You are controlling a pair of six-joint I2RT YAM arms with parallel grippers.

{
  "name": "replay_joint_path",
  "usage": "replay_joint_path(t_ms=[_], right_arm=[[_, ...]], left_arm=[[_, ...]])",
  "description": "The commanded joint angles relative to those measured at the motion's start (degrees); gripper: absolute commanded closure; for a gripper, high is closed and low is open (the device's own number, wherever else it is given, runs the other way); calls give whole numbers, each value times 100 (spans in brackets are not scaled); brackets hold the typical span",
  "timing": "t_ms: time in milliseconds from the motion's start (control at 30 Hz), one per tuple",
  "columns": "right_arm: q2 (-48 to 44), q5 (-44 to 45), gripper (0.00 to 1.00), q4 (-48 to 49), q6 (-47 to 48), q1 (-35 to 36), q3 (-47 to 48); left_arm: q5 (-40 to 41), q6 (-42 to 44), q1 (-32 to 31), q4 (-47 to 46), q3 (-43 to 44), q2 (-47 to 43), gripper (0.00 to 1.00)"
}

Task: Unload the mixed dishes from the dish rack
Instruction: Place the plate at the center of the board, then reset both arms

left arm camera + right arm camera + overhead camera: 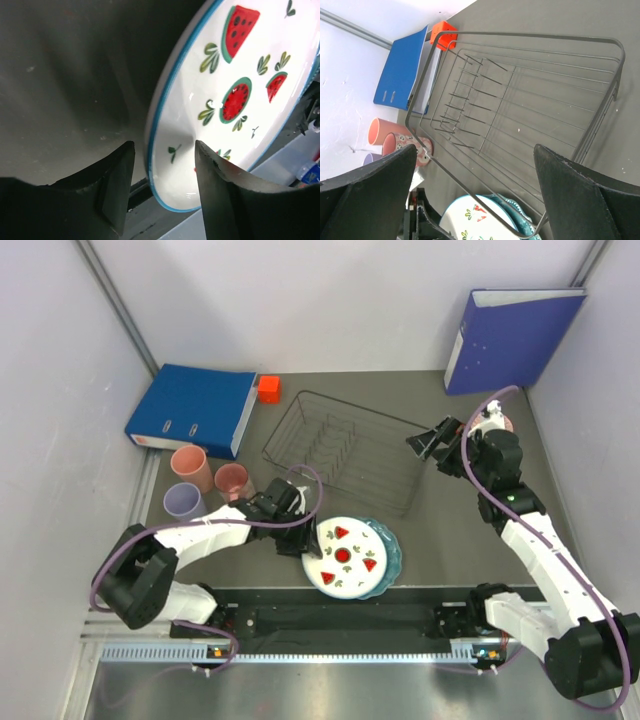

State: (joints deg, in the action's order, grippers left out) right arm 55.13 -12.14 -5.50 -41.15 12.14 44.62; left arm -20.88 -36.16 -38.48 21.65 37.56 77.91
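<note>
since the dish rack [340, 445] is sitting empty with the cups [190, 465] left of it, unloading is looking basically done: the left gripper [164, 150] is hanging spread astride the watermelon plate [345, 558] on the teal plate [392, 545], and the right gripper [475, 150] is hovering spread by the rack.

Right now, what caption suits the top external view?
Empty dish rack; left gripper straddles the rim of the watermelon plate, right gripper open beside the rack.

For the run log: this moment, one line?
rack empty | watermelon plate on teal plate | left gripper open at its rim | right gripper open
</note>
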Motion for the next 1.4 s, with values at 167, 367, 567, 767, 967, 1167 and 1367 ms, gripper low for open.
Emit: replay_joint_path(t_ms=[167, 367, 567, 767, 967, 1167, 1367], right_arm=[[-3, -78, 0, 268, -8, -36, -41], [-11, -95, 0, 304, -34, -28, -85], [85, 1, 0, 76, 124, -10, 46], [287, 492, 0, -574, 502, 25, 398], [262, 1178, 0, -1006, 924, 69, 644], [-679, 1907, 0, -338, 888, 341, 187], [-653, 3058, 0, -549, 1495, 1236, 530]], left_arm=[[813, 101, -28, 603, 287, 22, 36], [1587, 31, -19, 1078, 541, -275, 32], [2245, -49, -19, 1359, 945, -908, 27], [2536, 39, -28, 1377, 1587, -1208, 23], [2993, 180, -28, 1028, 2194, -1278, 23], [3046, 355, -37, -170, 1948, -1463, 27], [3704, 408, -239, 305, 2352, -760, 23]])
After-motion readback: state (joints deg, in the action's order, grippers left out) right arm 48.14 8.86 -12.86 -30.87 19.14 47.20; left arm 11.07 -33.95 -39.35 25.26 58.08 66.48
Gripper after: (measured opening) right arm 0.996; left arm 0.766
